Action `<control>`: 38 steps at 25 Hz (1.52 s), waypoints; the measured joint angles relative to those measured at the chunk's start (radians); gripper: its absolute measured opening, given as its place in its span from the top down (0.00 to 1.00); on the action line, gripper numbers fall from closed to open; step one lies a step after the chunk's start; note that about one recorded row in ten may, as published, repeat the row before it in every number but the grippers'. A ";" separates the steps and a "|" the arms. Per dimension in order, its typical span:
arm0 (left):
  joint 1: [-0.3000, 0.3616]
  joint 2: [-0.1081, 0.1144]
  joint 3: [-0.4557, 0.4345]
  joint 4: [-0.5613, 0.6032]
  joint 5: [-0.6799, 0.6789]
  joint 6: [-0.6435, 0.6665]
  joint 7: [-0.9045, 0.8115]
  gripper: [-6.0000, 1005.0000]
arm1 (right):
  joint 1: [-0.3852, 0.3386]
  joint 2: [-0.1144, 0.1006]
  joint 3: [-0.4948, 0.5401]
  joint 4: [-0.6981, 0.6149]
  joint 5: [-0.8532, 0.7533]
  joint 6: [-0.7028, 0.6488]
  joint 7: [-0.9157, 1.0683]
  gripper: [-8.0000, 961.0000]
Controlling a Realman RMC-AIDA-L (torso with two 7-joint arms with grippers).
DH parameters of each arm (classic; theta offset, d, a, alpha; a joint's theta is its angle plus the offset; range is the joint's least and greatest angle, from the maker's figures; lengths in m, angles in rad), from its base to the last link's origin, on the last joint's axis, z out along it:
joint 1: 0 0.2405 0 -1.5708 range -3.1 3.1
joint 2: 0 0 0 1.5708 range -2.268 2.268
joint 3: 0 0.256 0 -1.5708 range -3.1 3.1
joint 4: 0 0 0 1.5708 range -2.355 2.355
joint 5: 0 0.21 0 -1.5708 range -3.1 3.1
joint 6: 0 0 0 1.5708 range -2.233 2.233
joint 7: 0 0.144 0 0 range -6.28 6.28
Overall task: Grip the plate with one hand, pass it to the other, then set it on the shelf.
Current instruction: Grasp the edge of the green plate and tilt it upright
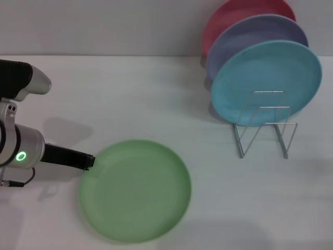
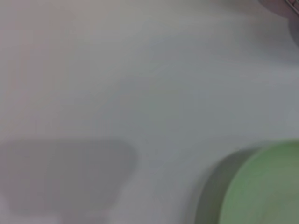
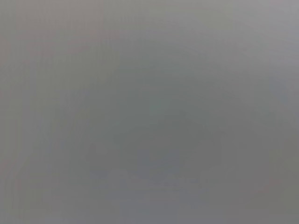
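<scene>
Plate (image 1: 135, 190) lay flat on the white table (image 1: 130, 99), front-left of centre, well apart from the wire rack (image 1: 263, 125) at the right rear. Rack already carried a blue plate (image 1: 265, 83), a lavender plate (image 1: 260, 34) and a red plate (image 1: 239, 10) standing on edge; its front slots looked free. Left gripper (image 1: 89, 161) reached in low from the left, its black tip right at the green plate's left rim, touching or just short (couldn't tell which). Fingers: couldn't tell whether wide or narrow, only one dark bar showed. Left wrist view caught just a slice of the green plate and bare table. Right gripper wasn't visible anywhere; its wrist view was plain grey.

Handling guess: plate seemed light, stiff plastic, smooth and likely slippery, not fragile. Best hold was probably a pinch across the raised rim at the near-left edge, leaving the far rim free for the other gripper to take.
</scene>
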 joint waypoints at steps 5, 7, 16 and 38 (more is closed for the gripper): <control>-0.001 0.000 -0.002 -0.005 -0.002 0.004 0.008 0.97 | 0.000 0.000 0.002 0.000 0.000 0.000 0.000 0.14; 0.002 0.000 -0.007 -0.016 -0.004 0.005 0.011 0.98 | 0.000 0.000 0.003 0.000 0.000 0.000 0.000 0.14; 0.001 -0.001 -0.009 -0.045 -0.014 0.003 0.027 0.98 | 0.000 0.000 0.002 0.002 0.000 0.000 0.000 0.14; -0.004 0.004 -0.065 -0.137 -0.081 -0.067 0.093 0.98 | 0.010 -0.002 0.006 0.006 0.000 -0.023 0.009 0.14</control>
